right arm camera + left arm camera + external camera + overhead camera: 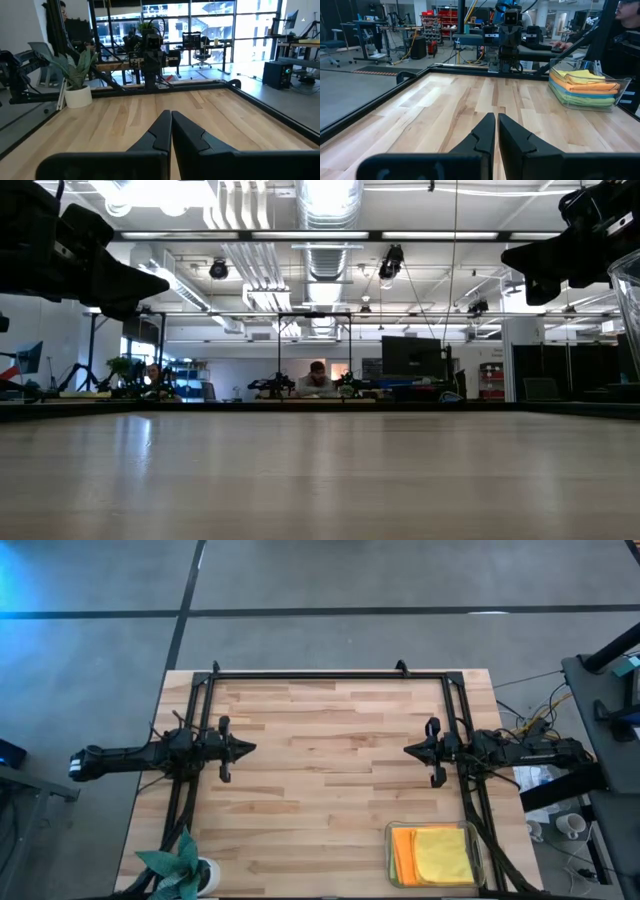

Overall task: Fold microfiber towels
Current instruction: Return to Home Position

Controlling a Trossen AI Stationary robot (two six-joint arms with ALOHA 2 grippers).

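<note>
The microfiber towels [433,854] lie folded in a stack in a clear plastic tray [392,856] at the table's near right corner, yellow on top, orange at its left. The left wrist view shows the stack [584,86] with yellow, orange, blue and green layers. My left gripper [250,749] is shut and empty, held above the table's left side, pointing right. My right gripper [408,750] is shut and empty, above the right side, pointing left. Both are far from the towels.
A small green plant in a white pot [182,867] stands at the table's near left corner. A black frame [330,674] runs along the far edge and both sides. The wooden tabletop [330,780] between the grippers is bare. A person sits far behind the table [317,378].
</note>
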